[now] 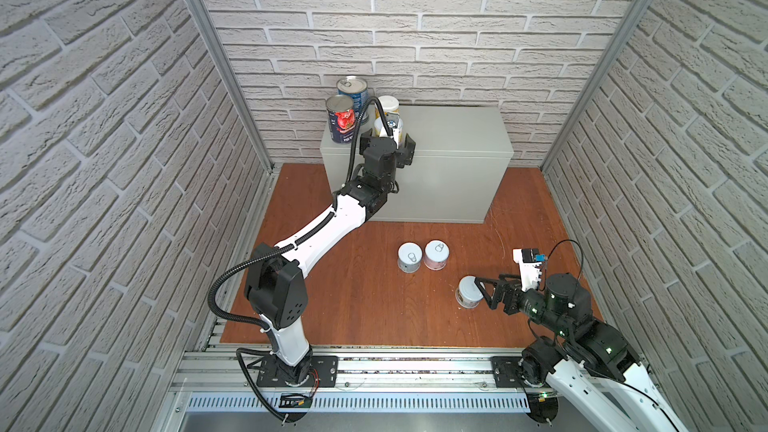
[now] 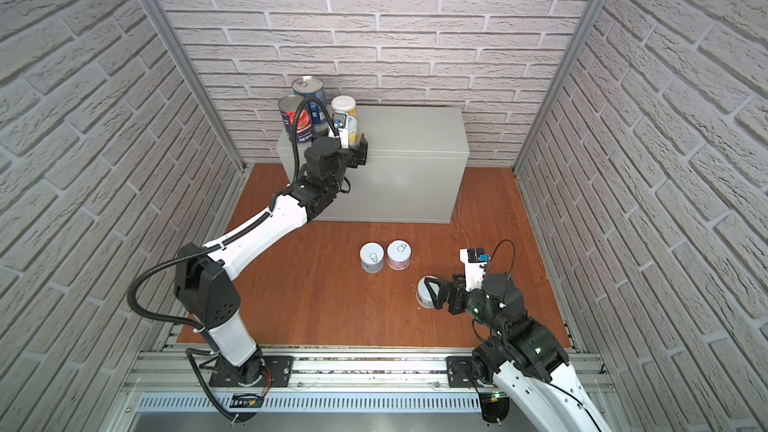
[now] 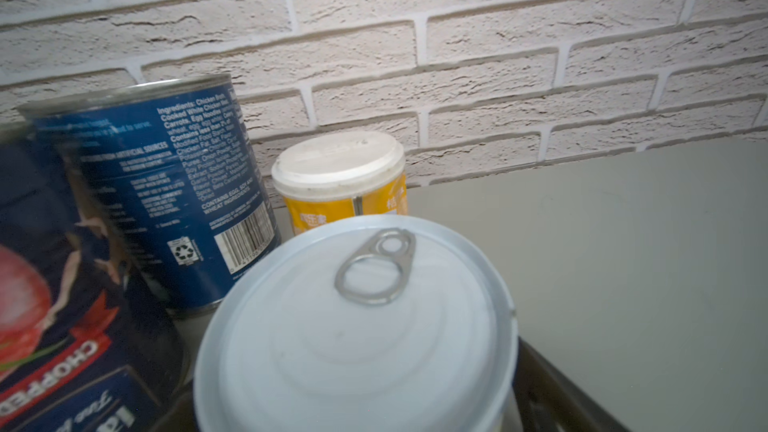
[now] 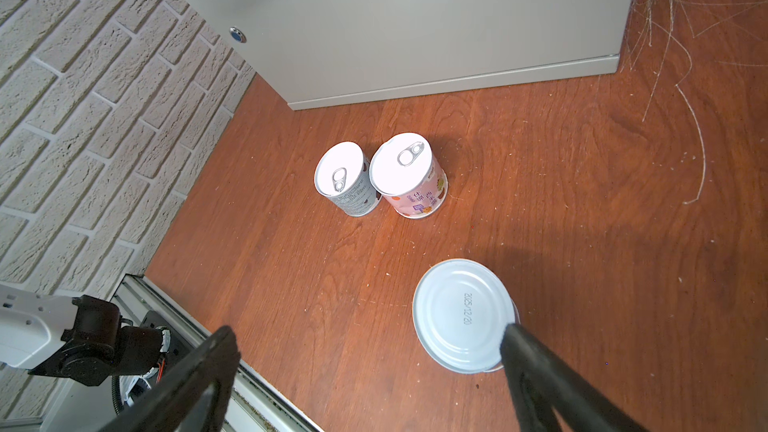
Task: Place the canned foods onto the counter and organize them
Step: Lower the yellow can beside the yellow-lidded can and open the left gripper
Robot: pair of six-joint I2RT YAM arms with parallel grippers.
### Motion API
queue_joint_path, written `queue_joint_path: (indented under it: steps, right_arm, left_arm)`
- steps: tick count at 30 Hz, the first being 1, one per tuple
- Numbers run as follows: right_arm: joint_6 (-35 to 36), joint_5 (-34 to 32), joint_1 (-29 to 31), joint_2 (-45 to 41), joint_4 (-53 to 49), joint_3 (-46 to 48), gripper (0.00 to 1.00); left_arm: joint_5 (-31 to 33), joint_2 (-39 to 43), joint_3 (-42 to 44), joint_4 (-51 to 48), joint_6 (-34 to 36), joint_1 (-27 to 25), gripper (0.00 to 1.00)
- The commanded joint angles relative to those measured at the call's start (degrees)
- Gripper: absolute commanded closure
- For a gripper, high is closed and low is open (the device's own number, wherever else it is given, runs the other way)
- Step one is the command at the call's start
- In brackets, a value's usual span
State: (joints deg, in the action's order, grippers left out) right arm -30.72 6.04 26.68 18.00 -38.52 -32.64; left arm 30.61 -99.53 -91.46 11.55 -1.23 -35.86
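On the left end of the grey counter [image 1: 453, 139] stand a blue-label can [image 1: 352, 91], a tomato can [image 1: 340, 118] and a yellow can [image 1: 387, 106]. A second white-lidded can [image 3: 357, 326], yellow-sided, stands in front of them between the jaws of my left gripper [image 1: 387, 141]. Those jaws are spread wider than the can, so the gripper is open. On the wooden floor, a pale blue can [image 4: 347, 180] and a pink can [image 4: 409, 176] stand side by side. Another pale can [image 4: 461, 313] stands bottom-up. My right gripper [image 4: 370, 342] is open well above it.
Brick-pattern walls [image 1: 124, 118] close in the left, back and right. The counter's right part [image 1: 465, 135] is bare. A small round lock [image 4: 237, 34] sits on the counter's front. An aluminium rail [image 1: 374, 367] carrying both arm bases runs along the near edge.
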Motion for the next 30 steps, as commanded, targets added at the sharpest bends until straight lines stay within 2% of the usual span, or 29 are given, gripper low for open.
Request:
queue_joint_path:
  steps: [1, 13, 20, 25, 30]
  right_arm:
    - [-0.4, 0.0, 0.0, 0.5, 0.3, -1.9, 0.01]
    - [-0.1, 0.7, 0.0, 2.2, -0.3, -2.9, 0.01]
    - [-0.9, -0.7, 0.0, 4.8, -0.4, -2.7, 0.01]
    - [-0.9, 0.0, 0.0, 6.3, -0.4, -3.6, 0.01]
    - [-1.8, -0.2, 0.0, 5.7, -0.2, -3.1, 0.01]
  left_arm:
    - [2.7, 2.9, 1.7, 1.7, 0.2, -0.6, 0.02]
    - [7.3, 7.2, 8.1, 2.5, -0.4, -1.1, 0.02]
    - [7.8, 10.4, 11.6, 4.9, 0.8, -1.3, 0.02]
    - [9.3, 11.2, 10.9, 1.4, 0.0, -1.3, 0.02]
    - [11.4, 14.8, 15.0, -0.7, -2.9, -1.5, 0.02]
